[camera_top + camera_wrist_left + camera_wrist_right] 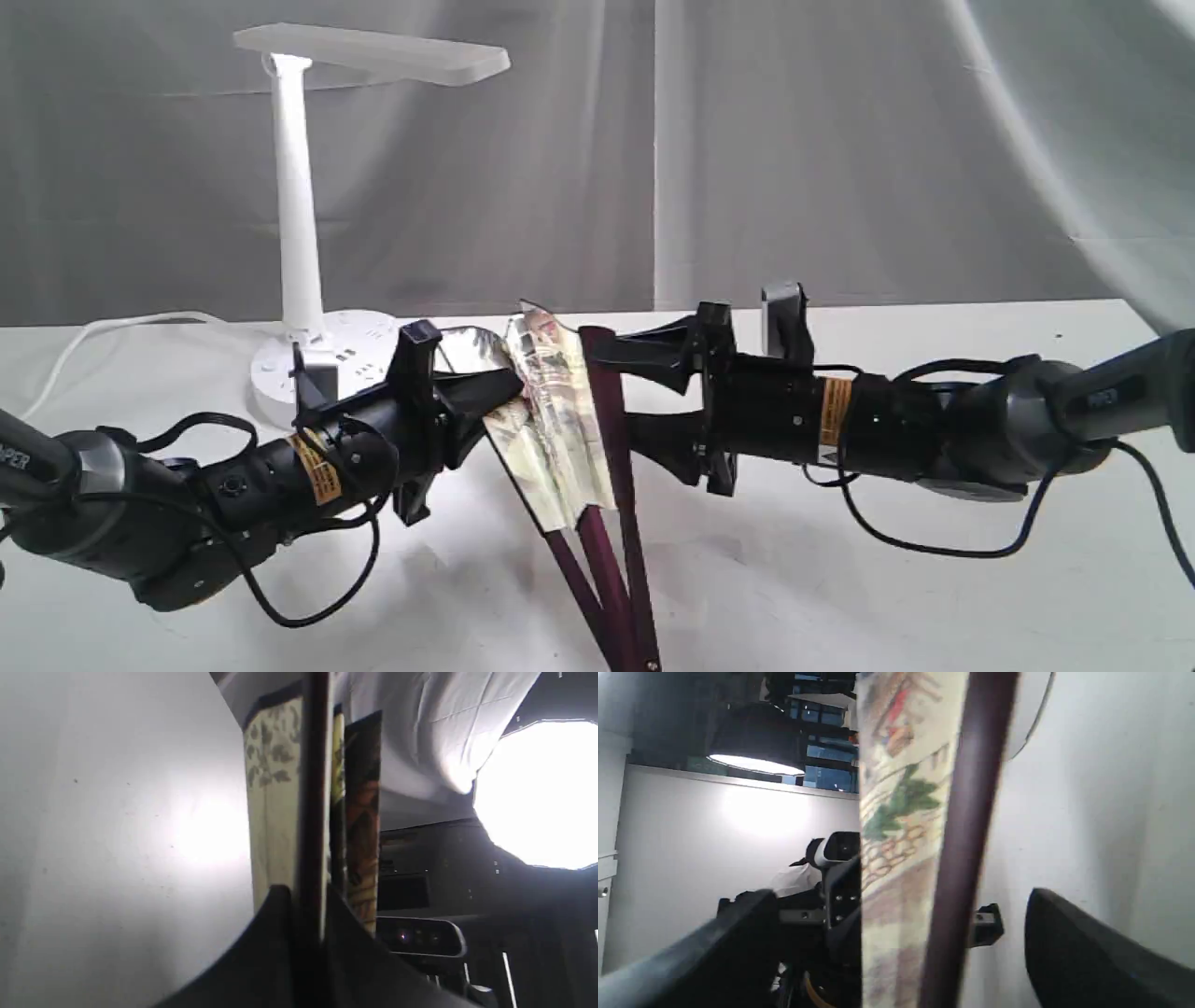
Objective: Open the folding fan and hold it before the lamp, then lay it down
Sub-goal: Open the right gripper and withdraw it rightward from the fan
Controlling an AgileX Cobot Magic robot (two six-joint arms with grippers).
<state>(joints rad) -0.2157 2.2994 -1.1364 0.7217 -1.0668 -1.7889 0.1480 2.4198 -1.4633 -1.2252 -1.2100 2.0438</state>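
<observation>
From the exterior view, I am seeing the fan (pixel 551 420) standing steeply in front of the lamp (pixel 297 205), a little off its base toward my right arm's side. Its pivot end is pointing down at the table (pixel 840 579) and only a few pleats are showing. The left end effector (pixel 504 397) is sitting between lamp and fan. The right end effector (pixel 616 392) is opening on the side of the fan away from the lamp.

In the left wrist view, the left end effector (pixel 306 896) is clamping tight on a dark rib (pixel 313 812), with cream leaf showing on either side. I am reading this as the anchor that keeps the lamp-side edge fixed.

In the right wrist view, the right end effector (pixel 901 896) is gaping wide, and the other rib (pixel 971 812) is passing between its jaws without touching either. So I am judging the opening as barely begun. This side needs to close on that rib and draw it away from the lamp. Until then the left grip alone is carrying the fan, and it could swing.
</observation>
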